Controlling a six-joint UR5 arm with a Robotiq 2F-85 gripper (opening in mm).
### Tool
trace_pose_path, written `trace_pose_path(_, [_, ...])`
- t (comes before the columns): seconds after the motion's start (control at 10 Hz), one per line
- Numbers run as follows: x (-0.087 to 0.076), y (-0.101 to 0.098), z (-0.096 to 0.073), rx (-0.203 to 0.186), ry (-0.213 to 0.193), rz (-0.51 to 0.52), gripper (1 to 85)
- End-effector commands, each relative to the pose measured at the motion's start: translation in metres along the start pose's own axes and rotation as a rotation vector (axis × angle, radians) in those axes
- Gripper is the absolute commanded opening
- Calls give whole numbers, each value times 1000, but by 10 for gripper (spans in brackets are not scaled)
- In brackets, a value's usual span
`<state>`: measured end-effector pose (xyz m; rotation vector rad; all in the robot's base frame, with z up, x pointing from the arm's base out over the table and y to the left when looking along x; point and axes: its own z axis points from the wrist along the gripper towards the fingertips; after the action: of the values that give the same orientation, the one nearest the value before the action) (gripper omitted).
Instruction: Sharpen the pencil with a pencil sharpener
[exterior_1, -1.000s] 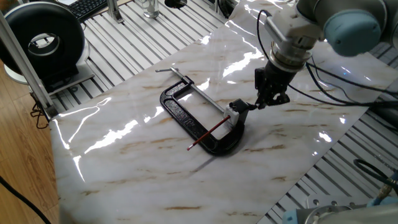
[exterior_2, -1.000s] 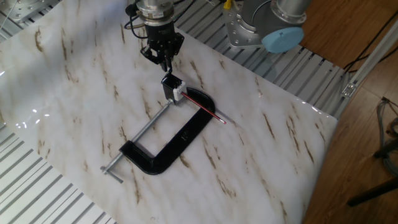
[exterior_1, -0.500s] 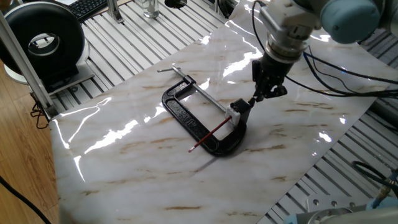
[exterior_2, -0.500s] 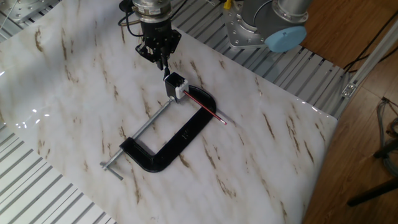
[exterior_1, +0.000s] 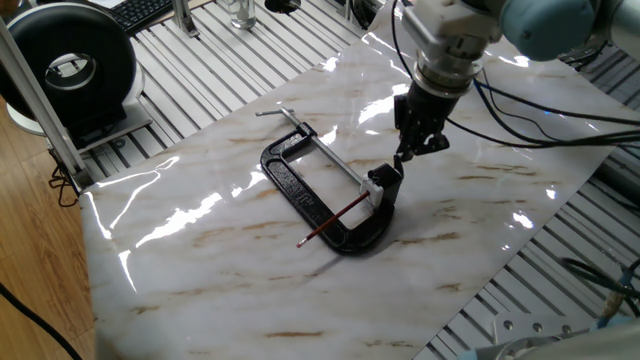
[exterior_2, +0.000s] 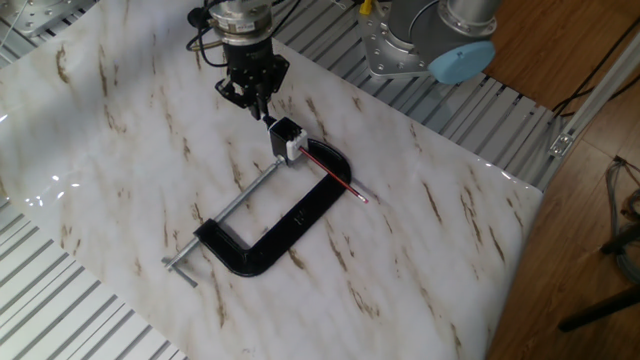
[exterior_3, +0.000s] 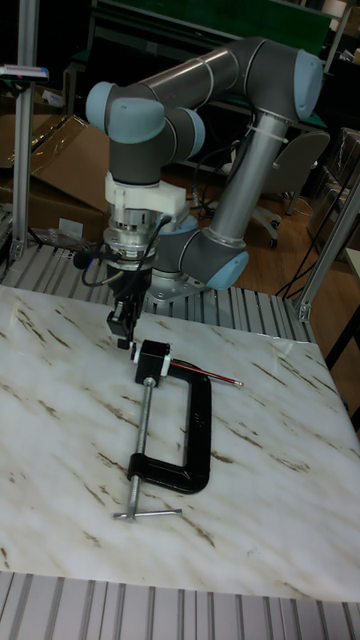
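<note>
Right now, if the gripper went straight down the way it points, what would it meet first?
The gripper points down at the table beside the clamp. Most likely it would meet the black end of the clamp holding the sharpener, or bare marble just beside it; depth is unclear.

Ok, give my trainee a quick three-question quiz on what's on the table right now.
1. True or false: the pencil lies across the black clamp.
2. The pincer hovers nearest to: A) the clamp's screw handle, B) the pencil sharpener, C) the table edge.
3. Fill in: the pencil's shaft is ___ in colour.

Key: 1 true; 2 B; 3 red.
</note>
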<state>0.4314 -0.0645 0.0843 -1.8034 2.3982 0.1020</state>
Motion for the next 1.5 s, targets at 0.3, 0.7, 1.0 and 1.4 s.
trace_pose_path(0.3, [-2, -18, 19, 18, -32, -22, 10])
trace_pose_path(0.7, [8, -20, 30, 39, -26, -35, 10])
trace_pose_path(1.0, [7, -18, 39, 59, -25, -33, 10])
trace_pose_path(1.4, [5, -19, 49, 69, -27, -25, 10])
